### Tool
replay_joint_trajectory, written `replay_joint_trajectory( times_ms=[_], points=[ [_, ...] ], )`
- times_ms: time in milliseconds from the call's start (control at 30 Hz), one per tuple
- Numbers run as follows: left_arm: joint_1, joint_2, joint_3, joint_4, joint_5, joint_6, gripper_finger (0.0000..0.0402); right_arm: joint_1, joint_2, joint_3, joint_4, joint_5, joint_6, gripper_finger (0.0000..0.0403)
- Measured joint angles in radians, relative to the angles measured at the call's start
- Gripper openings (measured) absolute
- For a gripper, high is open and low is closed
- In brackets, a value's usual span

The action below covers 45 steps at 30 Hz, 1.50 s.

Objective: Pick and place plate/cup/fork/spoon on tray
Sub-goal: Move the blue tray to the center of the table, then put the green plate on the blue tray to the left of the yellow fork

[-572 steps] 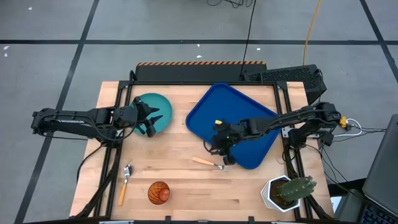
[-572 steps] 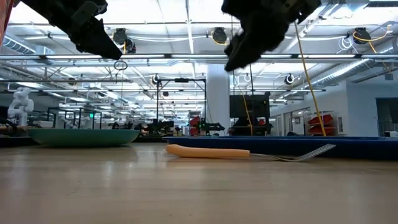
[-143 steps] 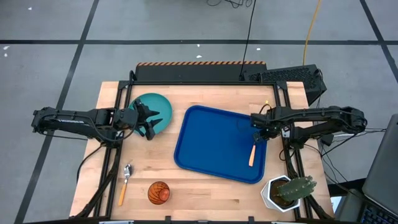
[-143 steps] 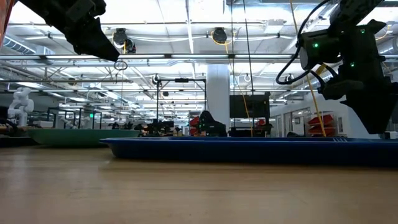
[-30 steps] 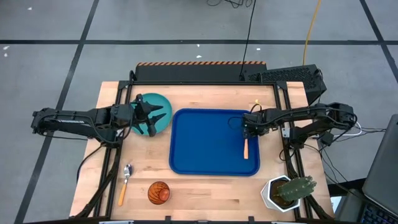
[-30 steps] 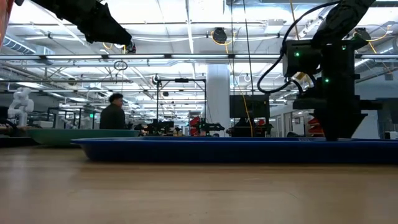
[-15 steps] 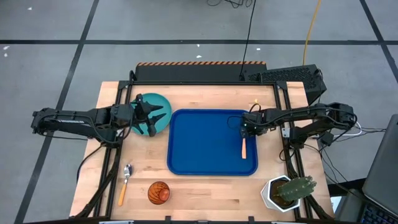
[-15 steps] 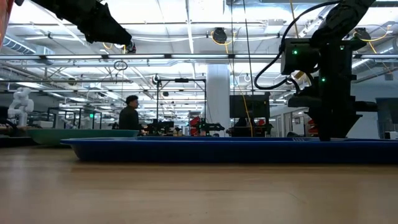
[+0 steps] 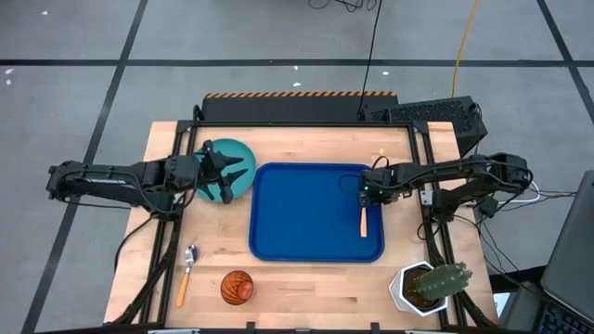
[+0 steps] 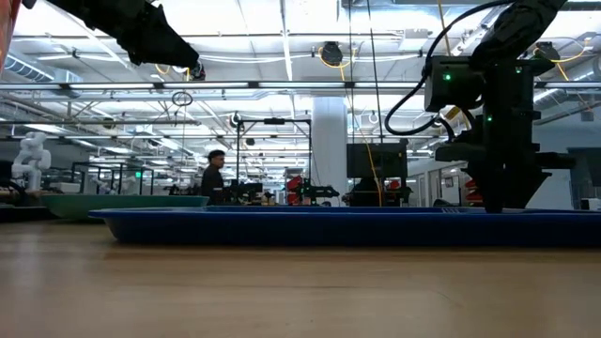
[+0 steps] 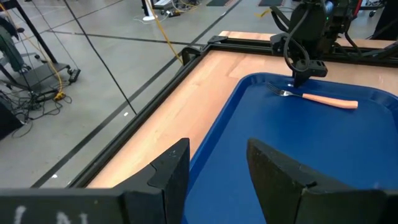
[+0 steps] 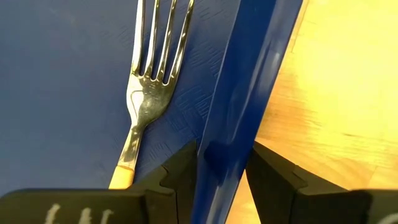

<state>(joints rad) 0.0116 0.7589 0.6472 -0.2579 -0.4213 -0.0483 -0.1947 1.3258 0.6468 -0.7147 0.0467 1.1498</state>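
Between the fingers of your right gripper [image 12: 221, 168] you have the raised rim of the tray [image 12: 239, 106] pinched, with the fork [image 12: 149, 87] lying inside the tray just beside that gripper. Your left gripper [image 11: 217, 168] hovers with its fingers spread over the plate [image 9: 243, 158], which sits on the surface [image 9: 297, 288] right next to the tray. Off beyond it, well apart, lie the spoon [image 9: 186, 272] and the cup [image 9: 237, 288].
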Motion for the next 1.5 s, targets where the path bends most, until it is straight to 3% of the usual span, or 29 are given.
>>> replay_joint_trajectory(
  times_ms=[367,1067,1267,1400,1500],
  points=[
    [0.0,0.0,0.0,0.0,0.0,-0.001,0.0163,0.0,-0.017,0.0,0.0,0.0,-0.006,0.0121],
    [0.0,0.0,0.0,0.024,0.0,0.006,0.0163,0.014,-0.226,0.0,-0.066,0.006,-0.042,0.0121],
    [0.0,0.0,0.0,0.031,0.0,0.014,0.0163,0.042,-0.259,0.0,0.155,0.005,-0.227,0.0121],
    [0.0,0.0,0.0,0.053,-0.005,0.014,0.0163,0.041,-0.257,0.0,0.481,0.009,-0.422,0.0121],
    [0.0,0.0,0.0,0.053,-0.092,0.012,0.0163,0.04,-0.232,0.0,0.737,0.007,-0.618,0.0121]
  ],
)
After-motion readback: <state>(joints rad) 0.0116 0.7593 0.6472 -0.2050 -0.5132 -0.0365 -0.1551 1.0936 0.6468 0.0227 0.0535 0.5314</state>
